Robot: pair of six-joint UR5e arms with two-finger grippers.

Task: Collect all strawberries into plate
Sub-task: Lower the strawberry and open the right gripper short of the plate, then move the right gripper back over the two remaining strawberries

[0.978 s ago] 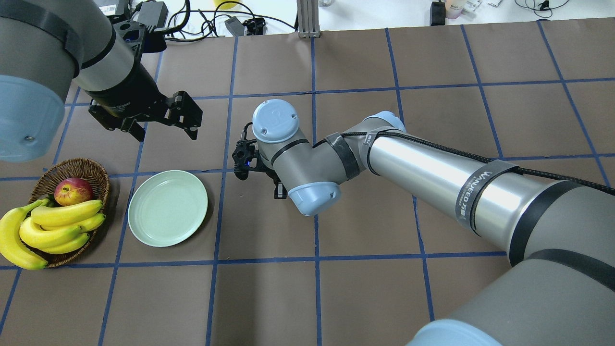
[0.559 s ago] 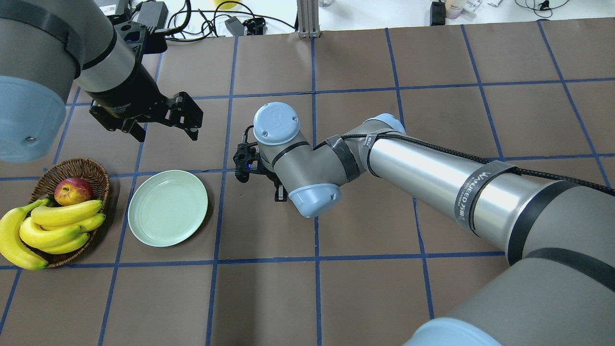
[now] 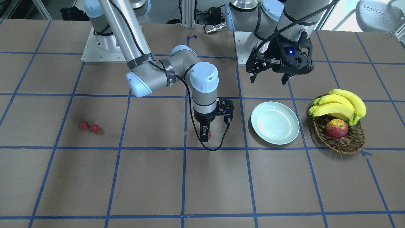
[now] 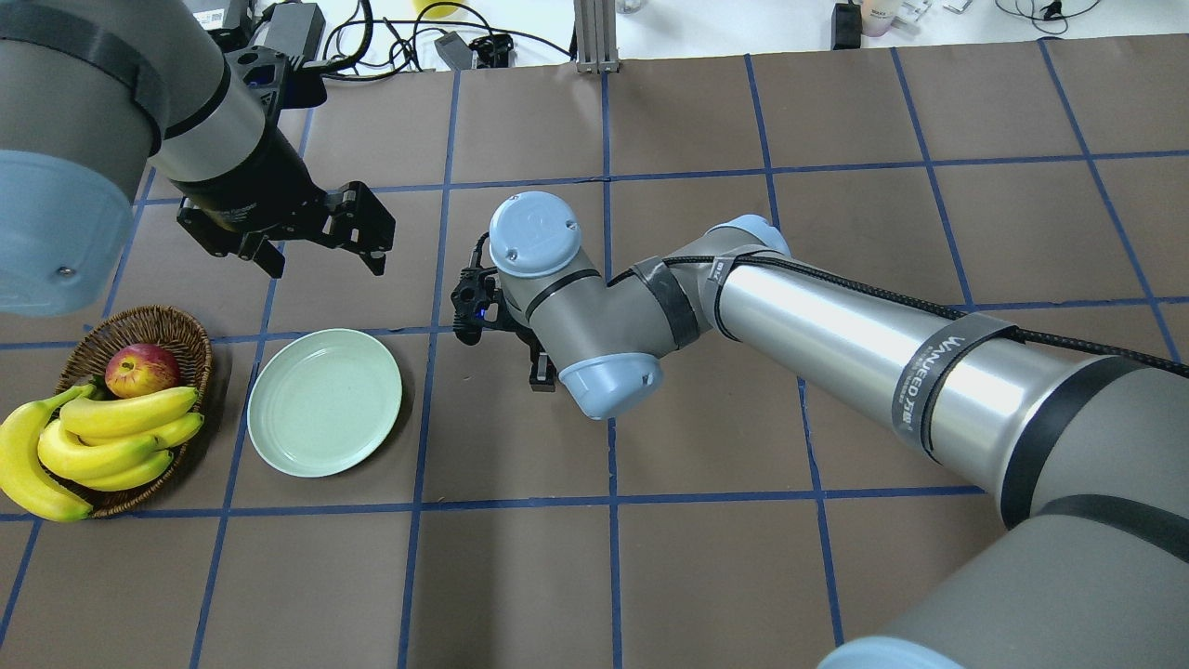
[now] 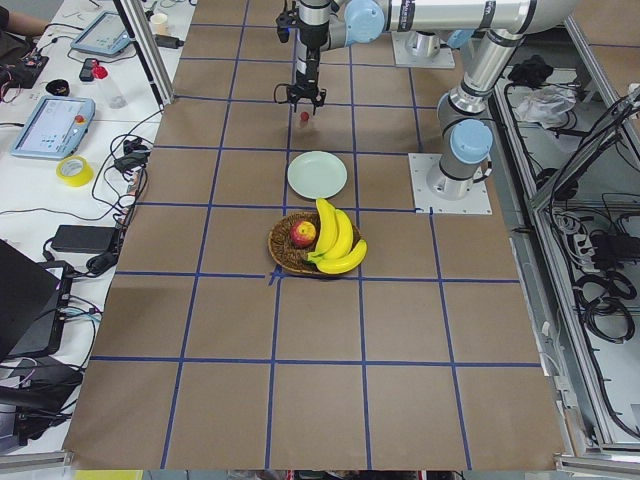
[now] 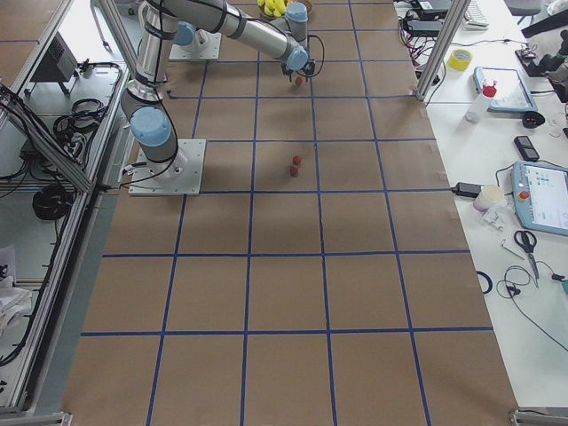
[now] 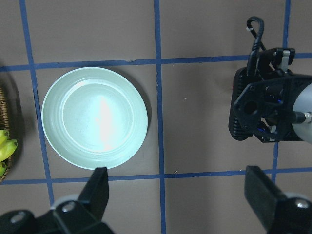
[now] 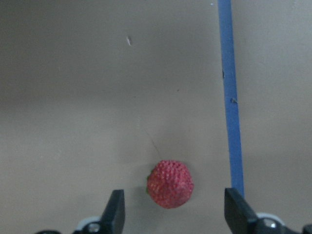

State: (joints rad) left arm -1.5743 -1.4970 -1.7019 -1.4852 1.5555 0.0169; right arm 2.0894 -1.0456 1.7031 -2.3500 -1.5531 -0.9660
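Observation:
One strawberry lies on the brown table between the spread fingers of my right gripper, which is open and held low around it without touching. The same strawberry shows just left of the plate in the front view. Two more strawberries lie side by side far off on my right side. The mint-green plate is empty. My left gripper hangs open above the table behind the plate, with nothing in it.
A wicker basket with bananas and an apple stands beside the plate, on the side away from the right arm. Cables and boxes lie past the table's far edge.
Almost nothing differs. The left gripper has not moved, and the right arm's elbow has shifted a little while its wrist stays in place.

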